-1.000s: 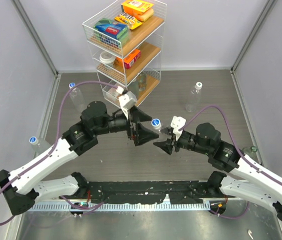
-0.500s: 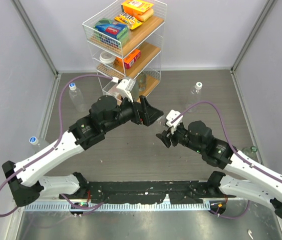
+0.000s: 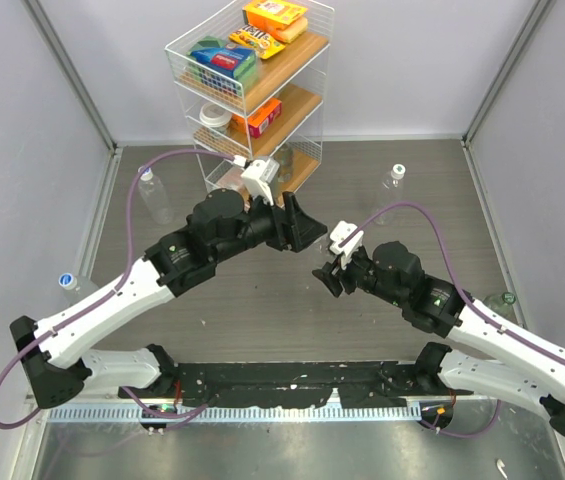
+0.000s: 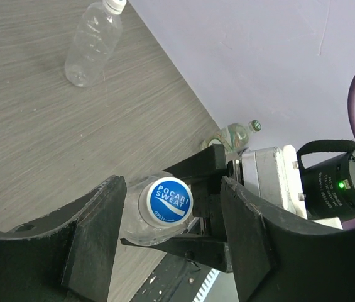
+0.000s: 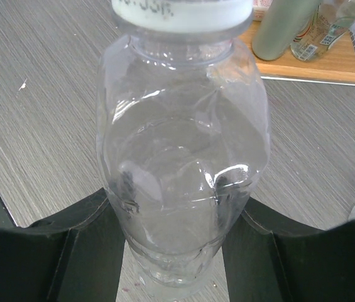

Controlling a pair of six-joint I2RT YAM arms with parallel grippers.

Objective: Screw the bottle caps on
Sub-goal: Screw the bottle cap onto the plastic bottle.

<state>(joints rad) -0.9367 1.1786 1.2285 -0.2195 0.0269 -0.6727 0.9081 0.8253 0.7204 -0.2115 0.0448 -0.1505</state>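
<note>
Since earlier, left pincer [image 4: 172,184] has swung astride the blue cap [image 4: 168,200], jaws open; right pincer [image 5: 174,214] clamps the bottle [image 5: 183,126]; tightening looks undone.

Top view: left arm [image 3: 112,305] runs from lower left up to frame centre, white link rising rightward, black wrist bent. The left gripper [image 3: 304,226] points right, just above centre. Right arm [image 3: 507,345] runs from lower right up-left, and the right gripper [image 3: 327,277] points left at centre, just below and right of the left one.

Left wrist view: left gripper [image 4: 172,189] fingers spread wide.

Right wrist view: right gripper [image 5: 172,217] jaws part-way apart, both fingers pressed on the bottle [image 5: 183,157] body.
</note>
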